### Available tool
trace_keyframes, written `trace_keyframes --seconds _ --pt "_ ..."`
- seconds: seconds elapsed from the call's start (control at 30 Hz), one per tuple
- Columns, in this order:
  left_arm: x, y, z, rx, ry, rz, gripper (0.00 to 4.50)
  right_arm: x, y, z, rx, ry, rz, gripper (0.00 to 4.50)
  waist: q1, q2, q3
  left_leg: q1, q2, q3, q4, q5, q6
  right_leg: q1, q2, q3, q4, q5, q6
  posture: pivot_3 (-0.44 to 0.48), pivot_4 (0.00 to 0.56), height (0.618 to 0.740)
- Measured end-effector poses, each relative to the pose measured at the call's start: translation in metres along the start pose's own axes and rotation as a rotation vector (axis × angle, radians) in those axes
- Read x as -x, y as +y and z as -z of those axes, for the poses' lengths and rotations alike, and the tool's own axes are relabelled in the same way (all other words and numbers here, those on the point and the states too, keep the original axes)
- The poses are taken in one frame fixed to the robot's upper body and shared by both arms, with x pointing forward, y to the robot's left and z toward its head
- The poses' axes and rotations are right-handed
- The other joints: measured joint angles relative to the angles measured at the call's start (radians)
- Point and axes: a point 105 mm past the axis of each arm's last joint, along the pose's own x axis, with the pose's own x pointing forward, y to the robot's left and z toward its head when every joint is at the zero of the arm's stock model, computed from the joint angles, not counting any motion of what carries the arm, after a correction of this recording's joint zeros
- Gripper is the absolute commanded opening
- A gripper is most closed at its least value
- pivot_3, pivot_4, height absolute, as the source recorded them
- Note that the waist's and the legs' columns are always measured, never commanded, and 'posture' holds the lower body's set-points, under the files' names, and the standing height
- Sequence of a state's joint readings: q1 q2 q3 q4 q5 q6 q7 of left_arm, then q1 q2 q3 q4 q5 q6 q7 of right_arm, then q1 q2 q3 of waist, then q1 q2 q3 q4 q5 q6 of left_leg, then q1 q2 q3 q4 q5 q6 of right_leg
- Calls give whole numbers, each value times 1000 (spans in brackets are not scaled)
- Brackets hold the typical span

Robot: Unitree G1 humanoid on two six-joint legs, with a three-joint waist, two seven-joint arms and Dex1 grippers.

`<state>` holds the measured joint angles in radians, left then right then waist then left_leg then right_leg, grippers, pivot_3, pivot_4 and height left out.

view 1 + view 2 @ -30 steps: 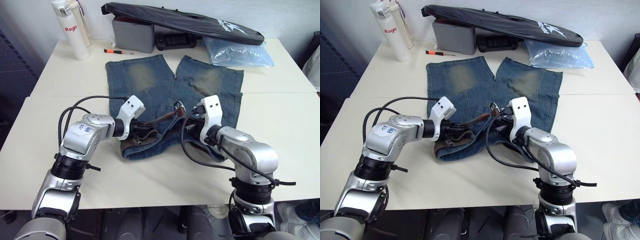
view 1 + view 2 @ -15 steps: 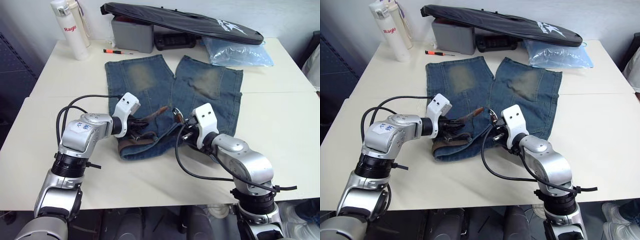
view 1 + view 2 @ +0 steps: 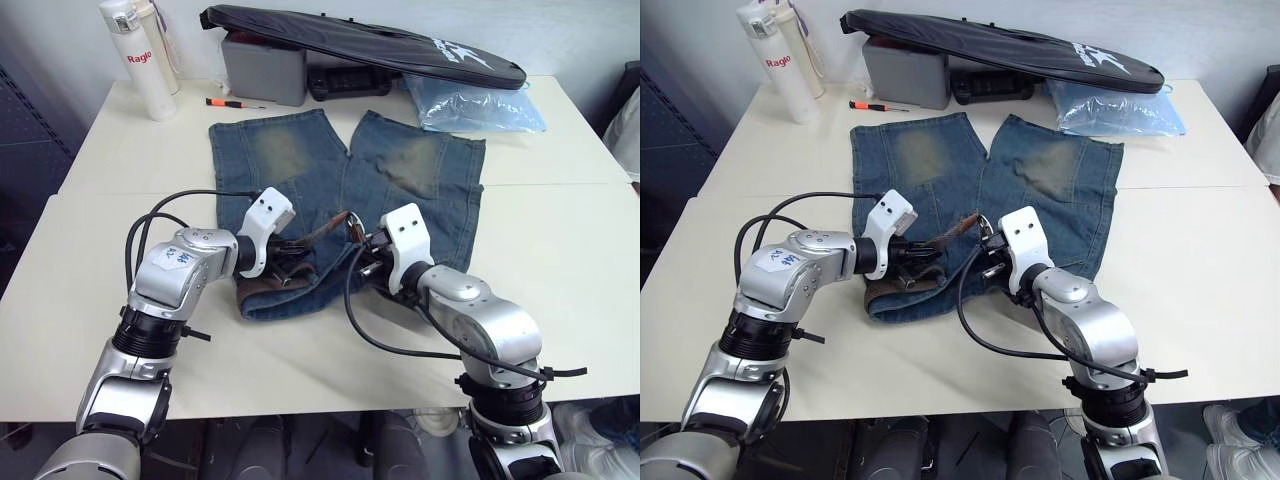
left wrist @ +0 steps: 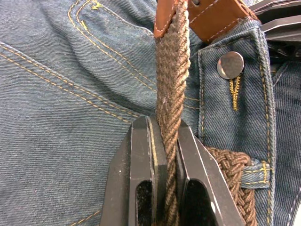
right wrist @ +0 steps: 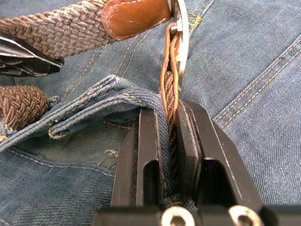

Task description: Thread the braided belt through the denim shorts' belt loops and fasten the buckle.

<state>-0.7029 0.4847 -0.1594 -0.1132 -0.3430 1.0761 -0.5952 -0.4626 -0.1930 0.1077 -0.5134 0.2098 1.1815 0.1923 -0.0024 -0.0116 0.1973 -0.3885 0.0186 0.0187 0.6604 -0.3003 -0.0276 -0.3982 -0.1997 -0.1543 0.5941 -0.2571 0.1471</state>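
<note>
We see the braided belt (image 4: 171, 89) lying across the waistband of the denim shorts (image 3: 300, 160), spread on the worktop (image 3: 560, 250). Our left pincer (image 4: 165, 155) is clenched on the woven strap; our right pincer (image 5: 168, 141) grips the belt just below the buckle (image 5: 181, 23).

The denim shorts (image 3: 345, 190) lie on the table (image 3: 560, 250), braided belt (image 3: 300, 262) along their waistband.

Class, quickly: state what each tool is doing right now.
Left tool: shut on the braided belt.
Right tool: shut on the braided belt, near the buckle.
</note>
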Motion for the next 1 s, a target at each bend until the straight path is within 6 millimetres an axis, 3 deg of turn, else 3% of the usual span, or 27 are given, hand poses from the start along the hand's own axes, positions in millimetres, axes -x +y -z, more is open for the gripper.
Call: trace_keyframes --seconds 0.47,1.0 --pt "-3 -1 -3 -20 -14 -18 0 2 -12 -8 14 -17 27 70 2 0 0 0 0 0 0 0 0 0 0 0 0 0 0 0 150 740" --pt "-8 -5 -3 -19 -16 -9 0 2 6 0 187 44 -73 70 0 0 0 0 0 0 0 0 0 0 0 0 -1 0 0 0 150 740"
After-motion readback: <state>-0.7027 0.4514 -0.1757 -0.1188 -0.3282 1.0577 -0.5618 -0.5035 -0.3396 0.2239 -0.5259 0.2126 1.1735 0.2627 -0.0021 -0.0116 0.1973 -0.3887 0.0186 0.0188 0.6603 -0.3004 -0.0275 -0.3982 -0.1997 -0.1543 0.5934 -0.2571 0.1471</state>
